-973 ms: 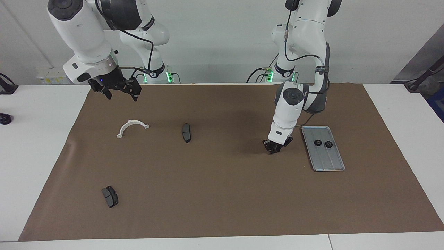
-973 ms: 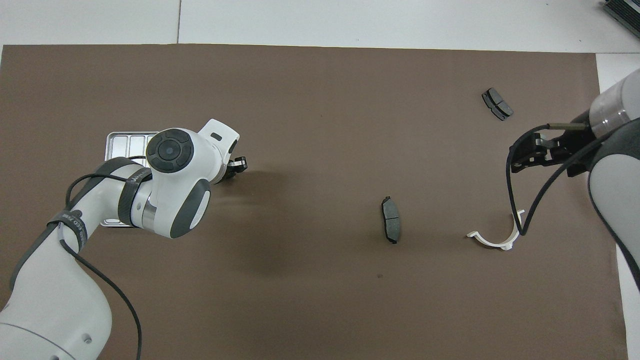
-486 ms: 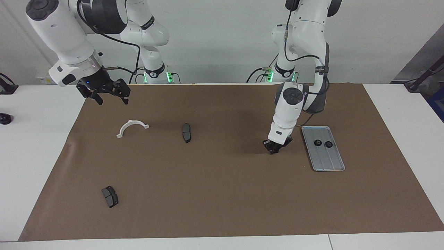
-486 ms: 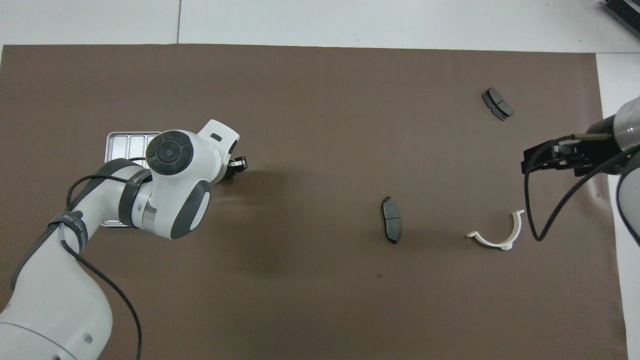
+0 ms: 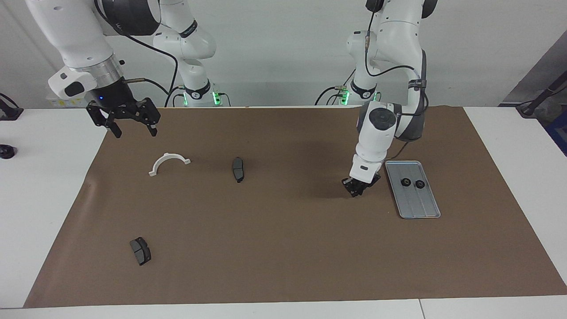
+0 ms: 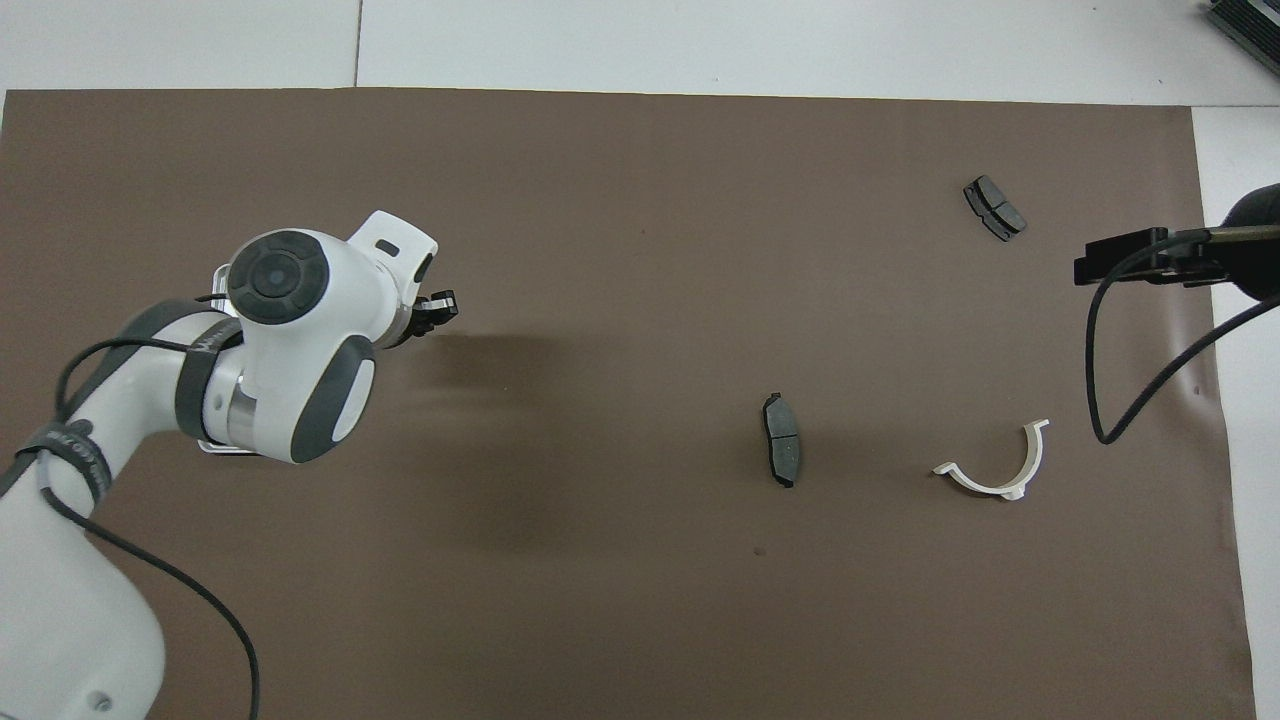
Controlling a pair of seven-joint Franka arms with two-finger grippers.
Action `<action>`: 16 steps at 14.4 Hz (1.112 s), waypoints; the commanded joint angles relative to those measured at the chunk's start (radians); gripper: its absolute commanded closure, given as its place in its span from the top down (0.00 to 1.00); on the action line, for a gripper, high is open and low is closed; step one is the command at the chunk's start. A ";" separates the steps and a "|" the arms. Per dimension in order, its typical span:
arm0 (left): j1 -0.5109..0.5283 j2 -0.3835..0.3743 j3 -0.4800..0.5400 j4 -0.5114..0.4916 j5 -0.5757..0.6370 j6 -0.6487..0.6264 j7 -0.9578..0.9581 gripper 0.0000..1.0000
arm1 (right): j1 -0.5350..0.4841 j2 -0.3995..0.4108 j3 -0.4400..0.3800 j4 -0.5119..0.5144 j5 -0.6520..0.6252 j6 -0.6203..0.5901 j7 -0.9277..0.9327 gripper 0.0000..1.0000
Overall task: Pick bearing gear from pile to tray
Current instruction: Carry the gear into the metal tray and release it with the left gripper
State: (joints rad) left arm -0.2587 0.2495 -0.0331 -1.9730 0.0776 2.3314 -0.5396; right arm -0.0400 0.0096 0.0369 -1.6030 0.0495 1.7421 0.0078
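My left gripper (image 5: 357, 188) hangs low over the brown mat, just beside the silver tray (image 5: 418, 204), its fingertips shut on a small black bearing gear that barely shows. Two black bearing gears (image 5: 405, 181) (image 5: 419, 183) lie in the tray near its middle. In the overhead view the left gripper (image 6: 441, 305) pokes out from under the arm, which hides nearly all of the tray (image 6: 214, 276). My right gripper (image 5: 134, 129) is open and raised over the mat's corner at the right arm's end, off to the side of the white half-ring bracket (image 5: 168, 161).
What is left of the pile lies scattered: the bracket (image 6: 992, 478), one dark brake pad (image 5: 238, 169) (image 6: 782, 452) mid-mat, another brake pad (image 5: 140, 250) (image 6: 994, 208) farther from the robots. A small black object (image 5: 6, 151) sits on the white table off the mat.
The left gripper closed its fingertips, then lifted slightly and shifted toward the tray. The right arm swung up and outward toward its own end of the table, still open.
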 commanded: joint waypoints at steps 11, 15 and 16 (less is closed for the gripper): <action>0.314 -0.024 -0.002 -0.139 -0.033 0.198 0.411 0.00 | -0.003 -0.010 0.012 -0.015 0.012 -0.018 -0.034 1.00; 0.303 0.004 -0.002 -0.130 -0.032 0.221 0.415 0.71 | -0.009 -0.023 0.012 -0.025 0.012 -0.113 -0.035 1.00; 0.303 0.007 -0.002 -0.126 -0.032 0.224 0.414 1.00 | -0.009 -0.023 0.012 -0.025 0.012 -0.119 -0.034 1.00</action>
State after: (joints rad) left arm 0.0547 0.2554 -0.0429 -2.0976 0.0576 2.5281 -0.1406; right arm -0.0347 0.0087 0.0436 -1.6065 0.0495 1.6445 0.0073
